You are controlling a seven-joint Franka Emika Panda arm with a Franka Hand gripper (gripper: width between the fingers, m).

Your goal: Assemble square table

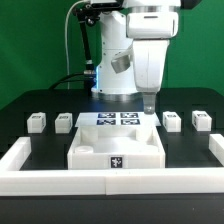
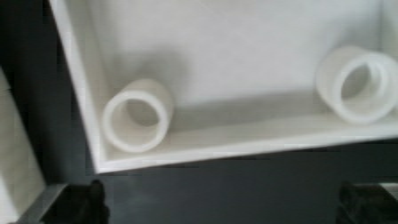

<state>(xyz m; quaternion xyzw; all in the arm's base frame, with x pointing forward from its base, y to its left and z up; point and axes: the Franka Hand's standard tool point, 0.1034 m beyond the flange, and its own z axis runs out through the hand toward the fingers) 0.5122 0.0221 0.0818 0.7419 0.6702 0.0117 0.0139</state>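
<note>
The square table's top (image 1: 115, 148) is a large white slab with a raised rim, lying in the middle of the dark table with a tag on its front face. Two white legs (image 1: 37, 122) (image 1: 65, 121) stand at the exterior view's left, and two more (image 1: 172, 120) (image 1: 200, 120) at its right. My gripper (image 1: 148, 102) hangs well above the middle of the slab's right edge. In the wrist view, the slab (image 2: 231, 60) shows two round sockets (image 2: 139, 116) (image 2: 365, 85). The gripper (image 2: 217, 205) is open, with only dark table between its blurred fingers (image 2: 71, 205).
A long white rim wall (image 1: 110, 181) runs along the front and turns up both sides. The marker board (image 1: 118, 119) lies flat behind the slab, in front of the robot's base (image 1: 115, 75).
</note>
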